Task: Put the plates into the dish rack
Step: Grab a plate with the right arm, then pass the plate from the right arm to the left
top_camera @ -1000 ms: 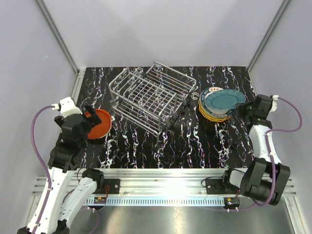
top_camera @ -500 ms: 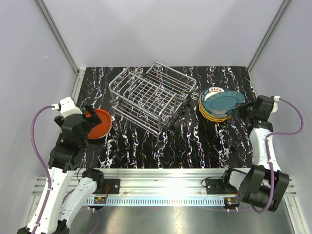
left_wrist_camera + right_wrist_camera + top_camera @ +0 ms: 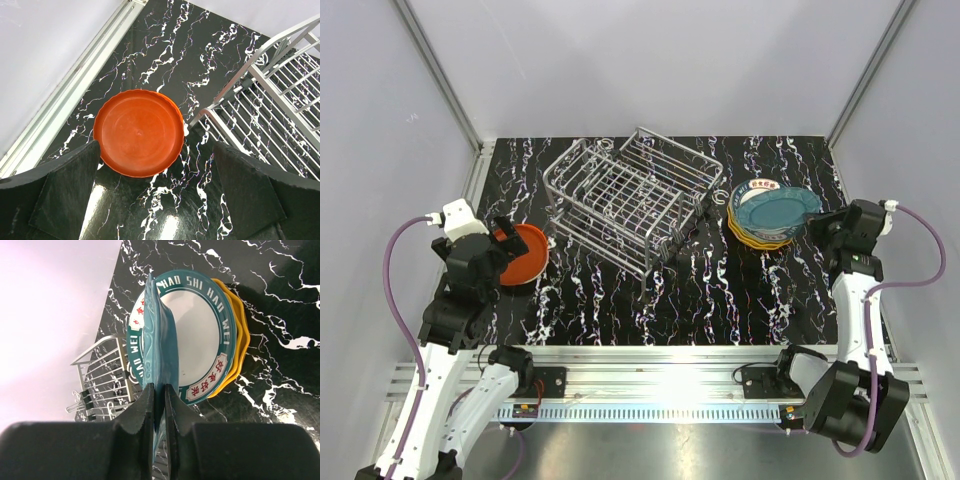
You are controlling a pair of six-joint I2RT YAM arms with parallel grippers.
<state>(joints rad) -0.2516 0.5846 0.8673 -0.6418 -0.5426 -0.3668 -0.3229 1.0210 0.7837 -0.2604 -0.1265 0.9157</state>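
**Teal plate gripped at the stack, red-orange plate waiting on the left**

The right tool [image 3: 159, 405] is closed on the rim of a teal plate [image 3: 775, 208], which is tilted above the stack of plates [image 3: 239, 335] near the table's [image 3: 720, 290] far right corner. The dish rack [image 3: 630, 195] stands mid-table toward the far edge. The left tool [image 3: 156, 150] gapes wide above a red-orange plate [image 3: 138, 132] lying flat by the left edge.

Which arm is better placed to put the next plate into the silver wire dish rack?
Right. The right gripper is shut on the round teal plate's rim, tilting it up off the stack. The left gripper hangs open above the round red-orange plate, holding nothing.
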